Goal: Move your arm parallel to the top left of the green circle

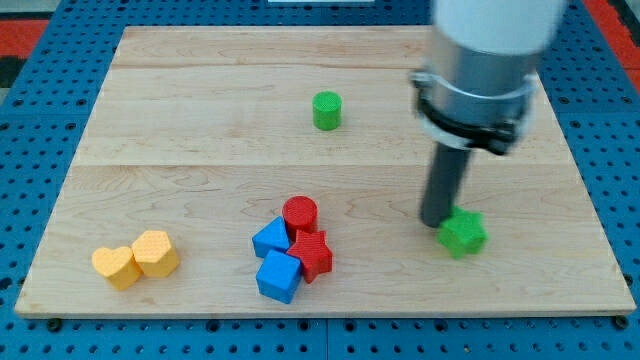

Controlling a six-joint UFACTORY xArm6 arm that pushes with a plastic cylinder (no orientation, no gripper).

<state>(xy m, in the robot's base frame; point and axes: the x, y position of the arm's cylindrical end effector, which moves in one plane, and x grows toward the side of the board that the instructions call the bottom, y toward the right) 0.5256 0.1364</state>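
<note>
My tip [435, 222] touching green star block [463, 233] at its 10 o'clock. Green circle [327, 110] well apart, toward 11 o'clock. Rigid, light, slides readily; no grasp needed. No gripper fitted.

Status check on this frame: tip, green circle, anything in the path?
My tip down on the board, touching the green star block at the view's lower right. Green circle sits apart, toward the view's top left. Nothing between them.

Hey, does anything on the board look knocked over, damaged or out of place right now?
Nothing stands out. The green circle stands alone, the red and blue blocks cluster tidily, the two yellow blocks sit together, and my tip rests beside the green star-like block.
</note>
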